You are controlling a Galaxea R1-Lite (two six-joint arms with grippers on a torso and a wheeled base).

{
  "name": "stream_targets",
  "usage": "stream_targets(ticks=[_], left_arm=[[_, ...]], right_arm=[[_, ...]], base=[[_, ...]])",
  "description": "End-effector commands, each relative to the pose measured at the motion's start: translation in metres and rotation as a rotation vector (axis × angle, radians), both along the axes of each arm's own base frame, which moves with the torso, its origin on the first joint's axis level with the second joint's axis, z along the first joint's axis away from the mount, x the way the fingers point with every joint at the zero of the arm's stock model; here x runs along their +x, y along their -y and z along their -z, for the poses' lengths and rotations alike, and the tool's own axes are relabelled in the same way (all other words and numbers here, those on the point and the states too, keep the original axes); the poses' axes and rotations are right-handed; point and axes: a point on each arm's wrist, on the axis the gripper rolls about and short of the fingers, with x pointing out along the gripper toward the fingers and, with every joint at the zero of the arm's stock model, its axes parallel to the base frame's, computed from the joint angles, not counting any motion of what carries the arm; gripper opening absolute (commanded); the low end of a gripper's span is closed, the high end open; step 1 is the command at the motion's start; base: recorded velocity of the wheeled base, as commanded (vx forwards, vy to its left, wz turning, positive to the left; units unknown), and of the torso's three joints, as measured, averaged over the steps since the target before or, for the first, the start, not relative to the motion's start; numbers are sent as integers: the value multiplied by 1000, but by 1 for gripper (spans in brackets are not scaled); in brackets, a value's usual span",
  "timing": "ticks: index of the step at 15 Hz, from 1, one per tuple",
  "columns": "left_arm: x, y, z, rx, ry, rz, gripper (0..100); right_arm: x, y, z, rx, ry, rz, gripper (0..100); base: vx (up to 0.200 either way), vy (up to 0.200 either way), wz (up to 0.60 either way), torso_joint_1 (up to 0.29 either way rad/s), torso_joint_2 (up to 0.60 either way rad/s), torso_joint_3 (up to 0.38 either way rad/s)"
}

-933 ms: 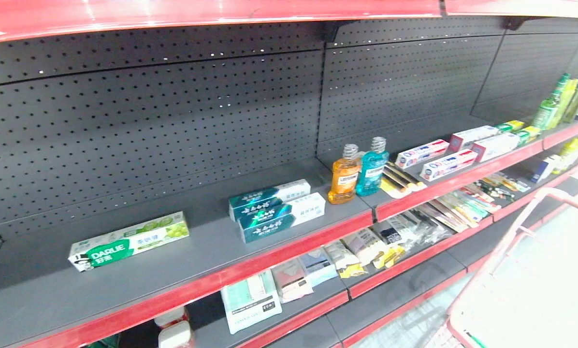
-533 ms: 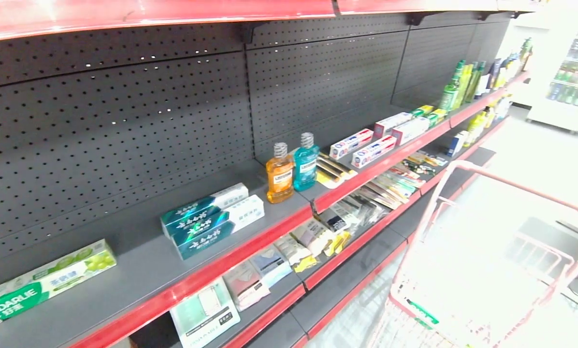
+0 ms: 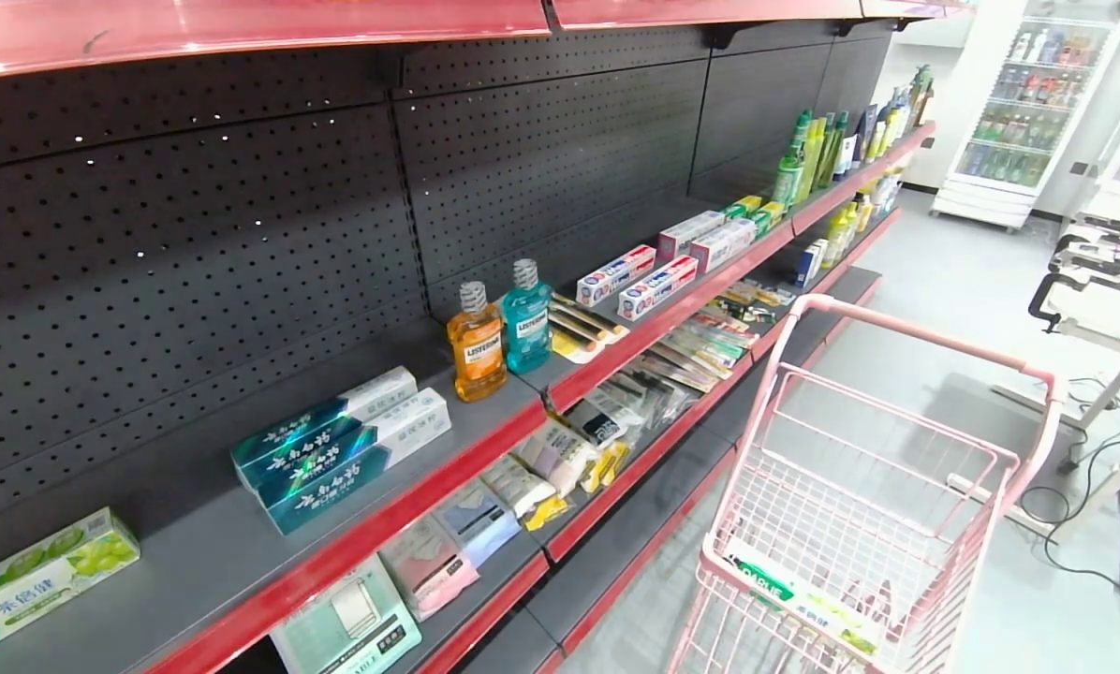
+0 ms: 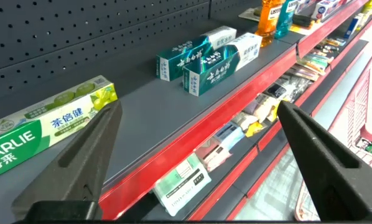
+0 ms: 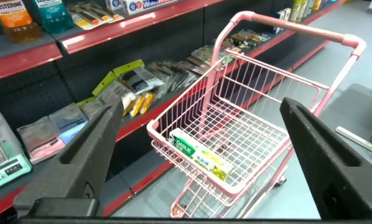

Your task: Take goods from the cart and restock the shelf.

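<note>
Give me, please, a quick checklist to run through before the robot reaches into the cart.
1. Goods in the pink cart: ok, one green toothpaste box lies inside.
2. Right gripper open and empty: ok.
3. Left gripper open and empty: ok.
4. Bare room on the shelf beside the matching box: ok.
5. Right gripper close enough to the cart's box to grasp it: not yet.

Shelf (image 3: 185, 552) gap between green box (image 3: 36, 580) and 2 teal boxes (image 3: 335, 449); cart (image 3: 906, 330) top open.
</note>
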Motion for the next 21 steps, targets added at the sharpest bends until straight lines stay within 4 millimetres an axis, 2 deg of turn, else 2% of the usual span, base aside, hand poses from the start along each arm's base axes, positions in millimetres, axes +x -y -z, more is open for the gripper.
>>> stream_targets(ticks=[1,11,14,20,21], left_arm=[[0,0,0,0,-3,0,100],[0,0,0,0,-1,0,100],[0,0,0,0,-1,0,100],[0,0,0,0,-1,0,100],[0,0,0,0,-1,0,100]], right_arm=[[1,0,0,-1,-9,-4,100],[0,0,0,1,0,1,100],[0,0,0,2,0,1,100],[2,0,-1,7,-25,13,100],[1,0,-19,15,-10,2,100]], base=[[0,0,0,0,0,0],[0,0,0,0,0,0],[0,0,-600,-1,4,5],[0,0,0,0,0,0],[0,0,0,0,0,0]])
